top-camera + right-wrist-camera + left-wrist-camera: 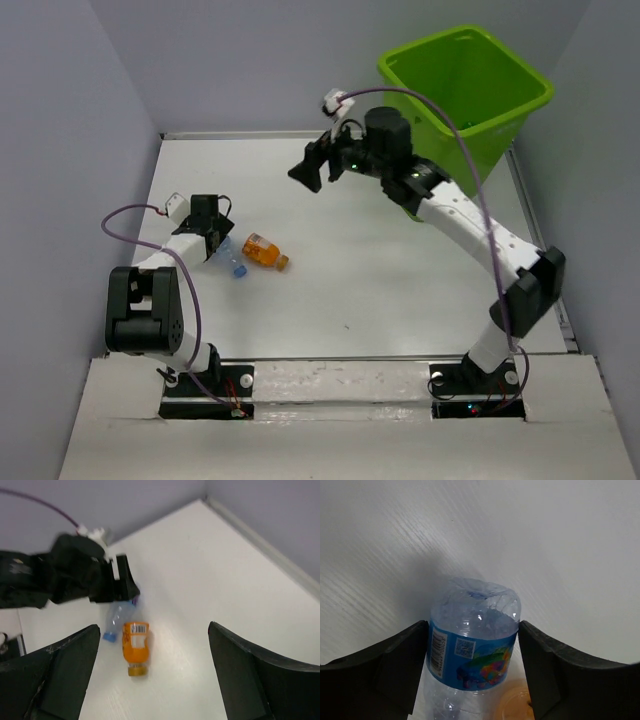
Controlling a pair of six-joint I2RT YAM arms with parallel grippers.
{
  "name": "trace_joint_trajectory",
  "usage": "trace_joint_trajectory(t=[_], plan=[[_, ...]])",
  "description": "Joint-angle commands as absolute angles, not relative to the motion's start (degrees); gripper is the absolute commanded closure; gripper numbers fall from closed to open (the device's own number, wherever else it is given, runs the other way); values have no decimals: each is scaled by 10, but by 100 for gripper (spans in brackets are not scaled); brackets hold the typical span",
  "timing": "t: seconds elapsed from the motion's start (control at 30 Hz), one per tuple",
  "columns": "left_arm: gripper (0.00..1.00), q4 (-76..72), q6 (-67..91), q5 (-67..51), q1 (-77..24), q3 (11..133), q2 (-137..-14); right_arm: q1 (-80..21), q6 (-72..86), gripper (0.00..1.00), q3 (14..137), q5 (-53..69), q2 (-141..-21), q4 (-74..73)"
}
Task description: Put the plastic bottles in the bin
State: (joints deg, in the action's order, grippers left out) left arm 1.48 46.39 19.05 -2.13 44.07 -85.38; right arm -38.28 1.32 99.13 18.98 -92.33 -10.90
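Note:
A clear bottle [231, 260] with a blue label and blue cap lies on the white table [380, 290]. My left gripper [212, 238] is down over its base end. In the left wrist view the gripper [473, 630] has both black pads closing in on the sides of the bottle [472, 652]. An orange bottle [264, 251] lies right beside it, cap toward the right, and a bit of it shows in the left wrist view [517, 705]. My right gripper [320, 166] hangs open and empty above the table's far middle. The right wrist view shows its fingers [65, 670] wide apart above the orange bottle [135, 645] and the clear bottle [116, 619]. The lime-green bin [500, 120] stands at the far right.
Grey walls enclose the table on the left, back and right. The bin sits in the far right corner, partly behind my right arm [470, 225]. A purple cable [125, 222] loops off the left wrist. No other bottles show on the table.

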Motion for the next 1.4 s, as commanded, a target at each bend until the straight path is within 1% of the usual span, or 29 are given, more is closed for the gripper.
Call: trace_joint_trajectory(t=[0.0, 0.03, 0.07, 0.13, 0.17, 0.2, 0.23, 0.27, 0.33, 0.53, 0.67, 0.73, 0.77, 0.8, 0.87, 0.9, 1.0, 1.13, 1.17, 1.2, 1.27, 1.33, 1.37], plan=[[24, 4, 467, 210, -20, 443, -852, -411, -47, 6, 982, 276, -1047, -150], [28, 4, 467, 210, -20, 441, -853, -417, -65, 5, 990, 318, -1066, -160], [40, 4, 470, 208, -20, 439, -853, -430, -81, 5, 998, 332, -1084, -175], [50, 4, 475, 207, -20, 437, -851, -440, -105, 4, 1025, 329, -1136, -180], [57, 4, 475, 207, -20, 437, -842, -440, -109, 4, 1040, 330, -1154, -188], [61, 4, 469, 207, -20, 439, -835, -447, -111, 4, 1054, 334, -1171, -209], [62, 4, 468, 211, -20, 439, -825, -457, -112, 3, 1073, 334, -1201, -214], [67, 6, 467, 214, -20, 438, -803, -462, -113, 3, 1077, 331, -1213, -217], [68, 11, 462, 213, -20, 432, -765, -477, -115, 2, 1085, 321, -1246, -218], [68, 28, 455, 193, -21, 414, -702, -498, -86, 1, 1136, 303, -1318, -205], [68, 48, 440, 200, -20, 415, -653, -498, -53, 4, 1162, 259, -1367, -171], [68, 64, 432, 207, -20, 424, -632, -498, -38, 9, 1165, 241, -1382, -163], [68, 69, 429, 215, -20, 428, -614, -498, -36, 16, 1163, 230, -1383, -157], [67, 82, 421, 218, -20, 438, -604, -498, -30, 34, 1151, 227, -1371, -143], [67, 90, 415, 220, -20, 453, -577, -498, -20, 52, 1124, 212, -1343, -96], [67, 94, 410, 219, -20, 455, -568, -498, -13, 64, 1095, 206, -1305, -81], [67, 94, 405, 201, -20, 468, -534, -498, -11, 71, 1067, 171, -1242, -46], [67, 84, 397, 154, -21, 491, -501, -493, -31, 74, 1028, 111, -1114, -37], [67, 81, 397, 130, -21, 497, -491, -483, -38, 74, 1023, 72, -1055, -37], [67, 73, 398, 119, -21, 509, -487, -475, -52, 76, 1020, 53, -1027, -36], [68, 49, 401, 77, -22, 524, -477, -427, -60, 79, 1037, 7, -952, -37], [68, 30, 405, 48, -29, 535, -472, -379, -60, 80, 1058, -10, -918, -36], [68, 21, 408, 34, -46, 542, -471, -327, -59, 81, 1070, -38, -907, -35]])
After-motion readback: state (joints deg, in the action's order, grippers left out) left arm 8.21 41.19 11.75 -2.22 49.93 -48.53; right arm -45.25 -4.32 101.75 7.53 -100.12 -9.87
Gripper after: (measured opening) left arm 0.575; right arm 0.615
